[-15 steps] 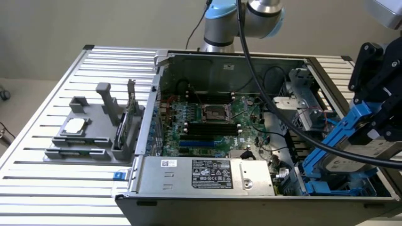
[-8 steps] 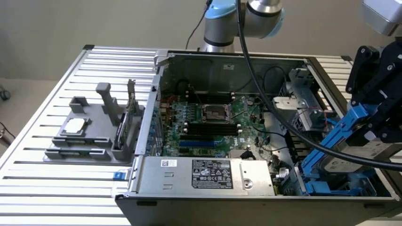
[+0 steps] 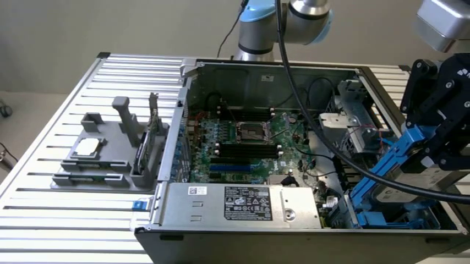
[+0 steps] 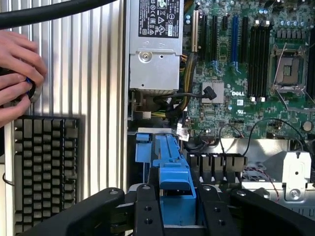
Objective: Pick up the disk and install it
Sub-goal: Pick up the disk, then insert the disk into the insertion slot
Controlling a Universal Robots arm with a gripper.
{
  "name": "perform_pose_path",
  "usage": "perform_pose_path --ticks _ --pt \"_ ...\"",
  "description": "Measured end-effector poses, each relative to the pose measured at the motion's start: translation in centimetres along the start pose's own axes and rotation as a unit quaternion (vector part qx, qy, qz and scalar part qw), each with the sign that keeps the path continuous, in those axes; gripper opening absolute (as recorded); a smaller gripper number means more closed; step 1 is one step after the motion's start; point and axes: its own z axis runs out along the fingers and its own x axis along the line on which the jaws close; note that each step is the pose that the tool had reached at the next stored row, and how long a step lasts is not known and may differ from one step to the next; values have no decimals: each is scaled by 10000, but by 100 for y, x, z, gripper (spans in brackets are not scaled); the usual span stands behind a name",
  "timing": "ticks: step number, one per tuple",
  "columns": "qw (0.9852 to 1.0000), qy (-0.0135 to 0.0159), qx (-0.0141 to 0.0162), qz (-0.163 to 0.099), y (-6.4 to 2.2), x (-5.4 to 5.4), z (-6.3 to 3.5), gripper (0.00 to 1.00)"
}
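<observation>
- The claw (image 3: pixel 426 148) (image 4: pixel 174 209) is partly closed, with its jaws clamped on the blue carrier of the disk (image 3: pixel 389 165) (image 4: pixel 172 167).
- The disk is tilted, its low end inside the drive bay at the near corner of the computer case (image 3: pixel 257 69), on the exterior view's right.
- The arm (image 3: pixel 283 22) rises beyond the case's far wall, and its wrist leans over that corner.
- A person's hand (image 4: pixel 17 73) is just beside a keyboard (image 4: pixel 44 167) on the worktop (image 4: pixel 98 98).

Robotics lab, slotted aluminium bench (image 3: pixel 44 220), opened computer case (image 3: pixel 250 82), keyboard (image 4: pixel 44 167)
</observation>
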Motion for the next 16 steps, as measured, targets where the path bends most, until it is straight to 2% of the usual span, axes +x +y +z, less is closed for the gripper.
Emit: perform_pose_path --ticks 16 --pt "10000 -1 5 -9 -4 -6 130 33"
